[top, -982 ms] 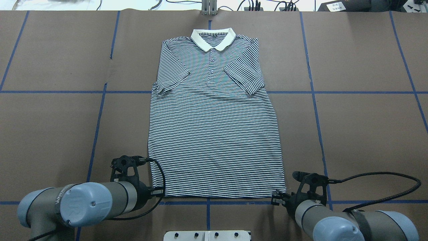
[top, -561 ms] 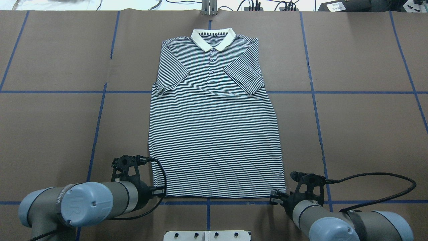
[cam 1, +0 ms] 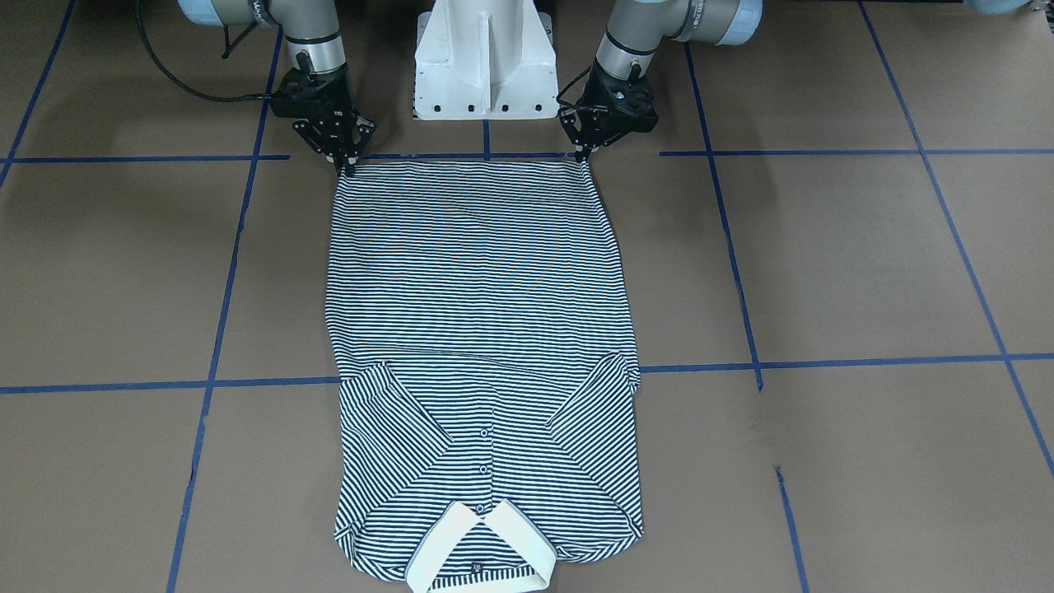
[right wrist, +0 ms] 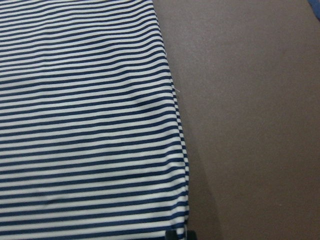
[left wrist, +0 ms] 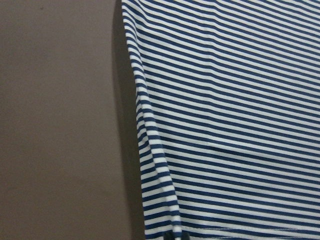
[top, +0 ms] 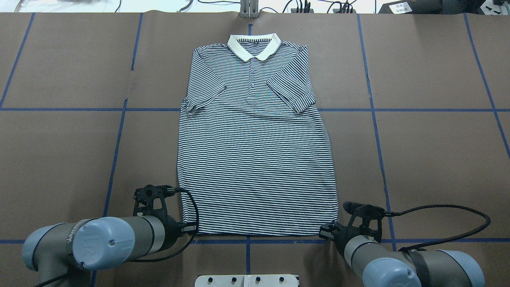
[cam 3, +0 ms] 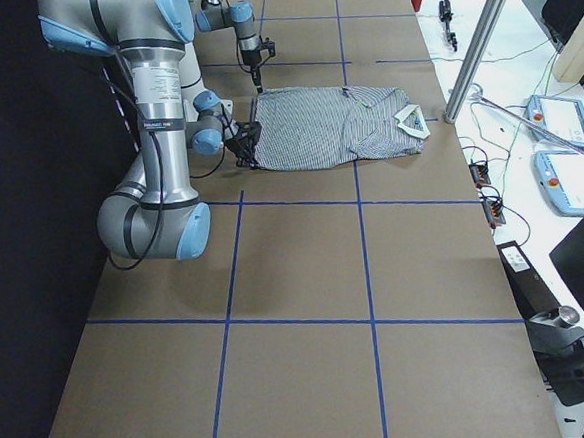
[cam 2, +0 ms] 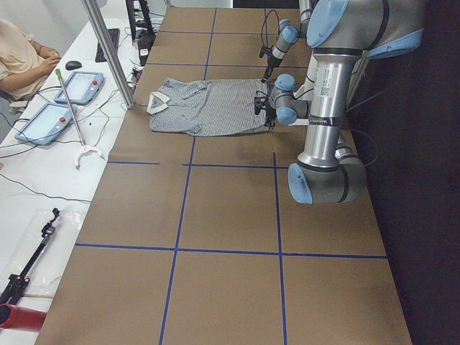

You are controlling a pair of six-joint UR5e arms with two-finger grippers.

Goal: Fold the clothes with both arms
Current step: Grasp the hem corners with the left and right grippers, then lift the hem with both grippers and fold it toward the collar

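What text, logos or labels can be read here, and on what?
"UR": logo on the blue joint cap of the left arm.
"...IVERSA...": cut-off lettering on the grey tube beside that cap.
Too small to read: the tag inside the shirt collar, the sticker on the left arm, and the white label beyond the table.

On my overhead feed, the left arm (top: 131, 235) carries pale lettering along its tube. I can read only its start, which seems to be "UNIVERS". Its light-blue joint cap (top: 95, 243) bears a raised "UR". The white label (top: 400, 7) on the far dark box is too small to read.
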